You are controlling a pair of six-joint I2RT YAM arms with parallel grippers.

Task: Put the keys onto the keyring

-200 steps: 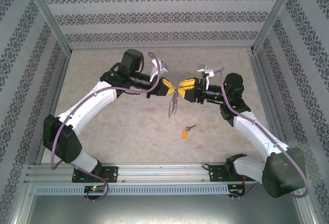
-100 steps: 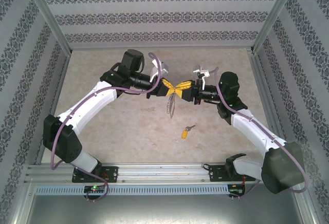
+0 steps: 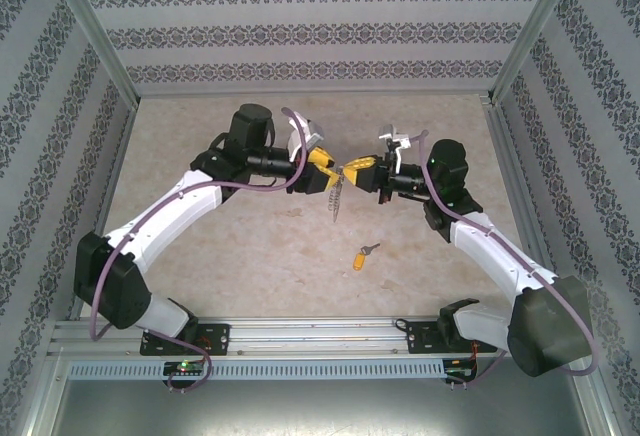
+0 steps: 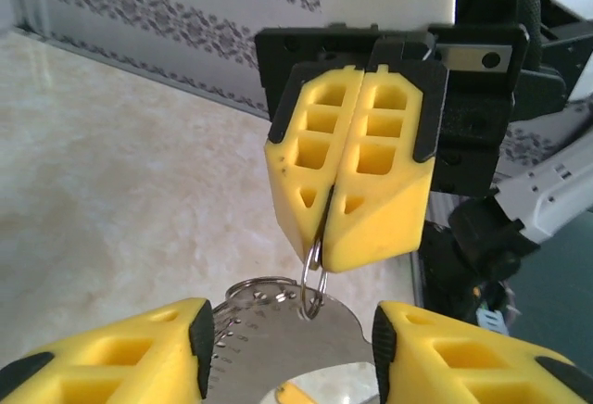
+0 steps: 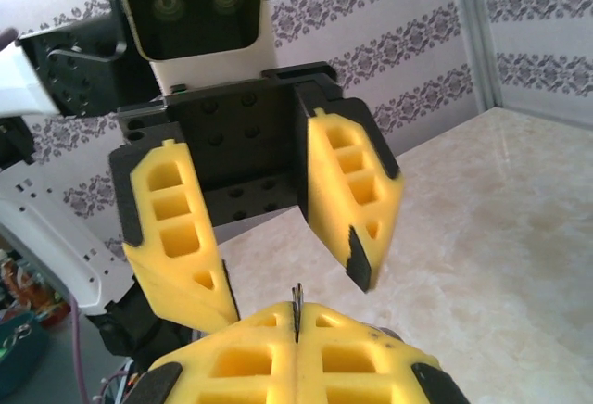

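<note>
Technician: Left gripper (image 3: 322, 169) has gone from closed to spread over the last second, and right gripper (image 3: 352, 168) has closed. The keyring (image 3: 337, 199) now hangs from the right one, above the table (image 3: 220, 256).

Operator: Confirm the grip.

Technician: Left wrist view: the right gripper (image 4: 324, 251) presses both yellow fingers together on a thin silver ring at the top of the keyring (image 4: 269, 339). The top view is too small to resolve that ring. Right wrist view: a thin metal edge stands up between the closed fingers of the right gripper (image 5: 296, 330).

Operator: State of the left jaws?

Technician: Right wrist view: the left gripper (image 5: 289, 297) stands open, with its fingers well apart. Left wrist view: its fingertips (image 4: 148, 358) flank the keyring's flat metal plate. Whether they touch it cannot be told.

Operator: Key location?

Technician: Top view: the key (image 3: 366, 254), with an orange head and silver blade, lies flat on the table. It is nearer the arm bases than the grippers and apart from the keyring.
</note>
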